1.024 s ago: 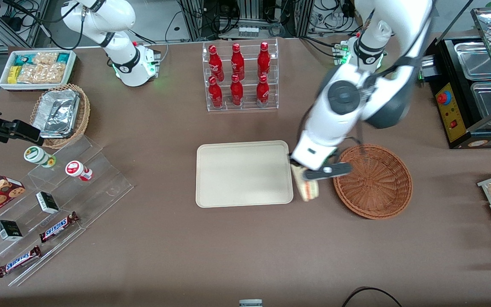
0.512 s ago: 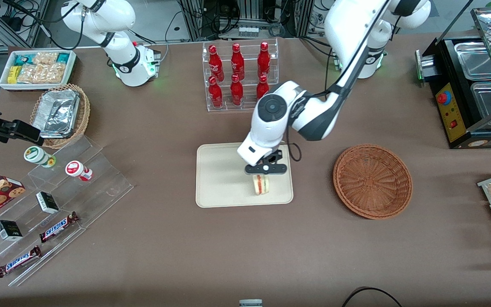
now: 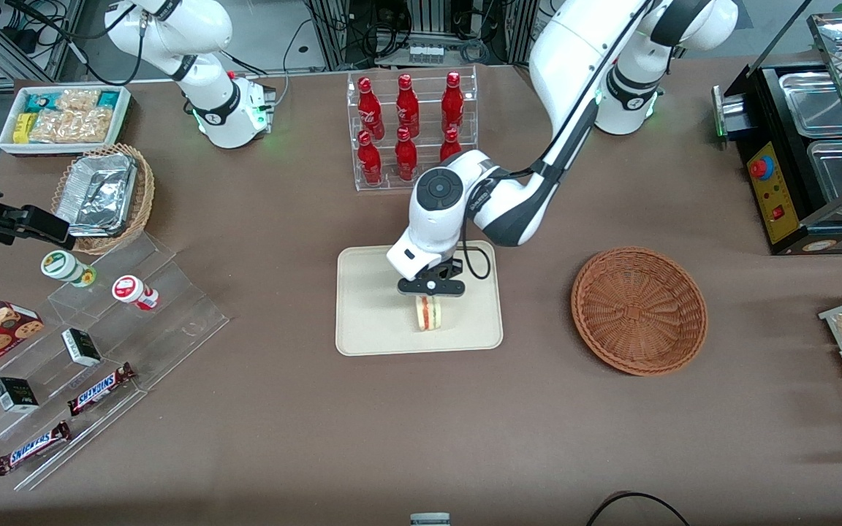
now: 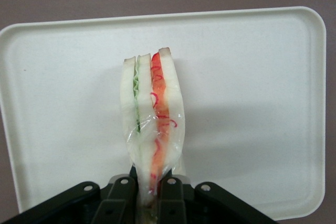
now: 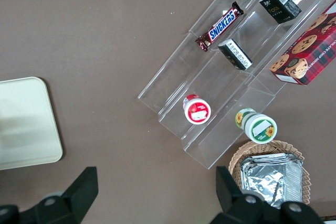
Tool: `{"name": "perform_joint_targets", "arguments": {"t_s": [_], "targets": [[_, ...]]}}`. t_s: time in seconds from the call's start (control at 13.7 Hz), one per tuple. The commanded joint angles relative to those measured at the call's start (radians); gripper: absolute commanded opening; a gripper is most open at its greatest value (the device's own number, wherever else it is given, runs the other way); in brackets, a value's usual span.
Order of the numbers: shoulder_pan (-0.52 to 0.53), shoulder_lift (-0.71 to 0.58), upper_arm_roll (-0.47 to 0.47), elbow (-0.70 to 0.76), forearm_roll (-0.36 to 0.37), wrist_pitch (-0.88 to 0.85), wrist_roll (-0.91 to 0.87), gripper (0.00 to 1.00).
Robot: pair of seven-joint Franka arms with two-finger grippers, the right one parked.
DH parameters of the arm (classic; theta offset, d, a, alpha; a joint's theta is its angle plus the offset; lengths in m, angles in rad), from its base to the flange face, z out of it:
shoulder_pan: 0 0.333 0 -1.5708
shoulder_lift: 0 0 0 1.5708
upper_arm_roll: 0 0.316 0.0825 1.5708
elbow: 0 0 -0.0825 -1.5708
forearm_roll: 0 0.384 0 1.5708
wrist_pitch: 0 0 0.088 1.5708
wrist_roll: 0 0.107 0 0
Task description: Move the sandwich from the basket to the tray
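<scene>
My left gripper [image 3: 431, 290] is shut on the sandwich [image 3: 430, 313], a wrapped wedge of pale bread with red-orange and green layers, and holds it over the cream tray [image 3: 373, 321]. The wrist view shows the sandwich [image 4: 152, 124] pinched by its narrow end between the gripper's [image 4: 149, 195] fingers [image 4: 122, 198], with the tray [image 4: 252, 87] beneath. I cannot tell if the sandwich touches the tray. The reddish-brown wicker basket [image 3: 639, 310] sits empty beside the tray, toward the working arm's end.
A clear rack of red bottles [image 3: 410, 128] stands farther from the front camera than the tray. Toward the parked arm's end are acrylic steps with snack bars [image 3: 99, 387], a tan basket of foil containers [image 3: 103, 193] and a white snack bin [image 3: 63, 117].
The gripper carried the sandwich from beside the basket across the tray's edge to over the tray's middle. It has kept hold of the sandwich throughout.
</scene>
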Motion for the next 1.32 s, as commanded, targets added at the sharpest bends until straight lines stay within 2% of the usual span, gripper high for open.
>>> {"name": "perform_joint_targets", "arguments": {"t_s": [0.0, 0.37, 0.44, 0.51, 0.59, 0.88, 1.24], "targets": [[-0.024, 0.032, 0.015, 0.034, 0.018, 0.011, -0.023, 0.0], [-0.036, 0.066, 0.015, 0.046, 0.018, 0.022, -0.02, 0.0], [-0.038, 0.068, 0.015, 0.047, 0.018, 0.022, -0.018, 0.04], [-0.038, 0.069, 0.015, 0.047, 0.018, 0.022, -0.023, 0.63], [-0.039, 0.068, 0.015, 0.047, 0.021, 0.02, -0.023, 1.0], [-0.041, 0.037, 0.022, 0.057, 0.022, 0.004, -0.024, 1.0], [0.013, -0.101, 0.025, 0.055, 0.013, -0.131, -0.026, 1.0]]}}
